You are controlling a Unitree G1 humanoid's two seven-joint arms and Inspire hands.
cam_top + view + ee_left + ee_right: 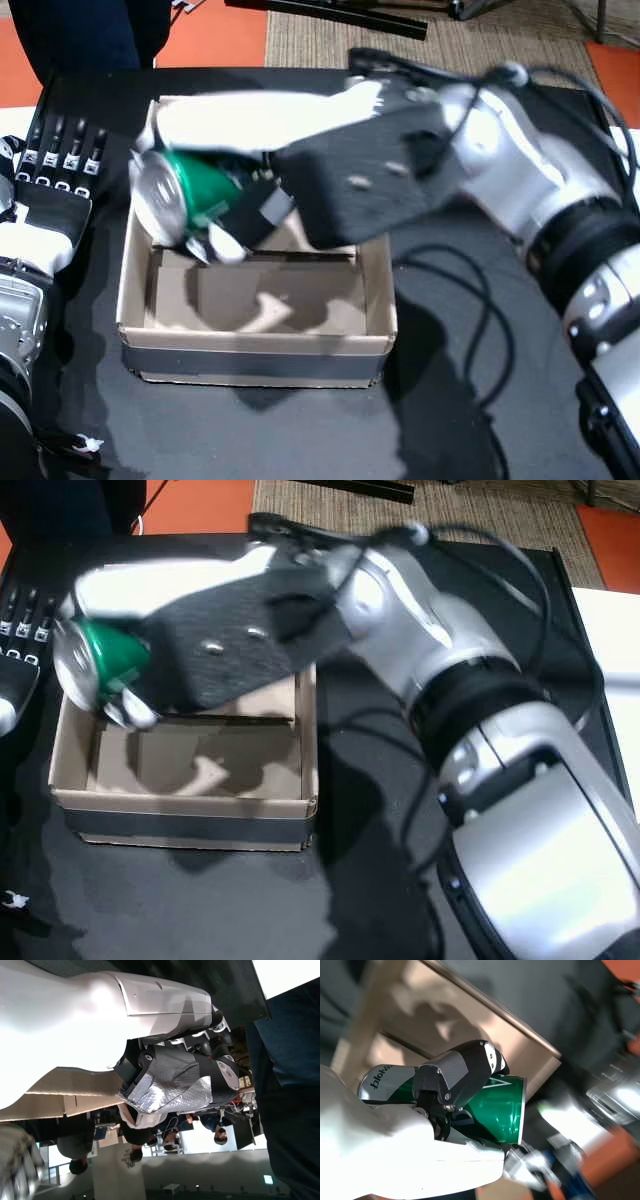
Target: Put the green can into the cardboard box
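While my right arm reaches across the black table, the scene reads so:
Right hand (300, 160): wrapped around the green metal can (190, 200), thumb over its side in the right wrist view.
Can: tilted, silver end facing out, held above the far left corner of the open brown cardboard box (250, 345).
Left hand (50, 180): lying on the table beside the box; its fingers are open and straight, side by side.
Surface: black tabletop (300, 430), a black cable looping on it.
Room: orange floor and a woven beige rug (330, 40) beyond; people in the left wrist view (145, 1125).
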